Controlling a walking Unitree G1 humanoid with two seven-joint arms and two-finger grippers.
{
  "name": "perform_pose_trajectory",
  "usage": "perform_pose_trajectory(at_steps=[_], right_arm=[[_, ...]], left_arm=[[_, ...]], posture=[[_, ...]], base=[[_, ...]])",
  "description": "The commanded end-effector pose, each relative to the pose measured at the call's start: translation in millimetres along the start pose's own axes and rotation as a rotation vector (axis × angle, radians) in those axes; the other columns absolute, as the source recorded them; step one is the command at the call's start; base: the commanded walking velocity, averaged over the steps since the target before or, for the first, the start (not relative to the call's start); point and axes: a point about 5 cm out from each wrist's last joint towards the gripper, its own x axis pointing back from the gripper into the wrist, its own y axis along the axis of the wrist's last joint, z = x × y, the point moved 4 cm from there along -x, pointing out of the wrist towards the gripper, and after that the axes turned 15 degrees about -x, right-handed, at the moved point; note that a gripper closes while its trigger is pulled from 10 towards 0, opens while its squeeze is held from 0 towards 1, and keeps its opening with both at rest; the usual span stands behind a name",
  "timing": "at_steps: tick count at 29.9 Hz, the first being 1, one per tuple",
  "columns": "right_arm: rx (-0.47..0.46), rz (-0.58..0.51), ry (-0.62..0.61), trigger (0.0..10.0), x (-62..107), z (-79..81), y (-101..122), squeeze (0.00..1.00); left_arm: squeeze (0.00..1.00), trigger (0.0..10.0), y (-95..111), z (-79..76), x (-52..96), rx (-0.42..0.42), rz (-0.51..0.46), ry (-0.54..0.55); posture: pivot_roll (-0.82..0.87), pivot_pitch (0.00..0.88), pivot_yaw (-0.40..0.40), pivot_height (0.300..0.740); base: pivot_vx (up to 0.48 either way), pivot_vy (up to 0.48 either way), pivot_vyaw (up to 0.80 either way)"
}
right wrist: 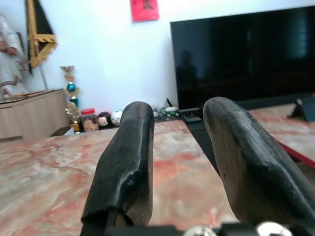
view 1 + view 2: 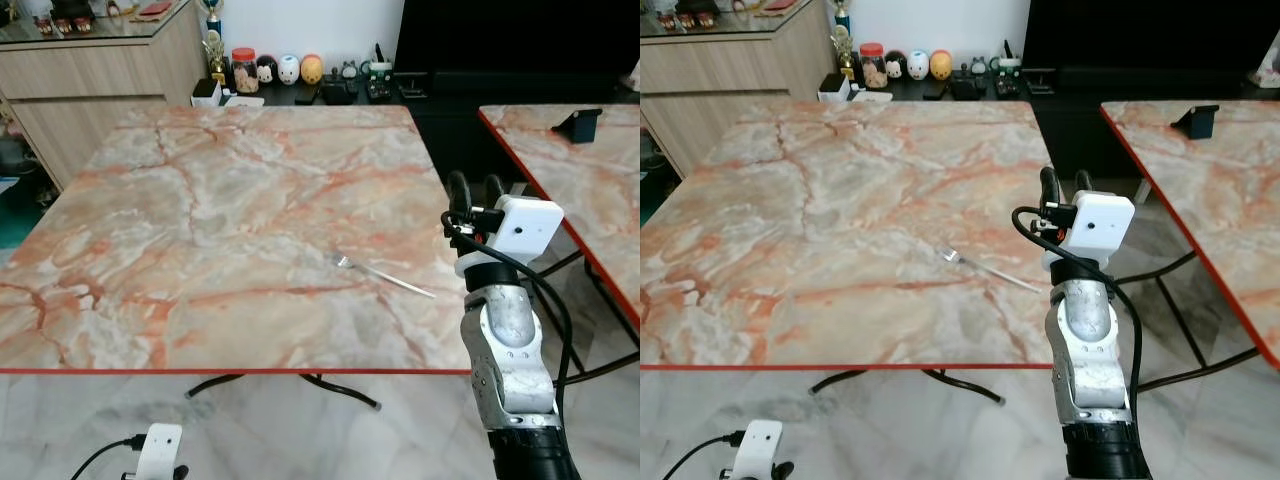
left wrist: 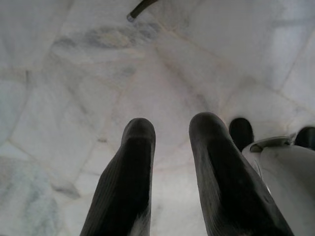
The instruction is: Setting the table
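A fork [image 2: 384, 275] lies flat on the marble table [image 2: 200, 230], toward its right side, tines pointing to the far left. Just right of it the right gripper [image 2: 475, 189] stands raised at the table's right edge, fingers parted and holding nothing. The left gripper [image 3: 170, 129] hangs low over the pale floor [image 3: 74, 73], narrowly parted and empty.

Nothing legible is showing anywhere. A red sign [image 1: 144, 9] is hanging on the wall to the left of the TV, but its marks are too blurred to read, and the jars [image 2: 244, 70] behind the bench are showing no readable labels.
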Motion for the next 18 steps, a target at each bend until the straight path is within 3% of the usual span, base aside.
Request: perform_pose_trajectory(at_steps=[1,15,18], right_arm=[[-0.001,0.004,-0.018,10.0,-0.4,-5.0,1.0,0.00],[0.030,0.005,0.007,10.0,1.4,-1.9,1.7,0.00],[0.031,0.003,0.011,10.0,1.2,-0.5,2.4,0.00]], left_arm=[[0.00,10.0,-3.2,-0.8,0.2,-0.002,0.018,-0.001],[0.00,10.0,-10.1,5.7,1.9,-0.015,0.029,0.009],[0.00,10.0,-11.6,6.4,2.4,-0.014,0.028,0.008]], posture=[[0.00,0.000,0.012,0.731],[0.01,0.000,0.017,0.731],[0.01,0.000,0.017,0.731]], base=[[0.000,0.000,0.00],[0.000,0.000,0.00],[0.080,0.000,0.63]])
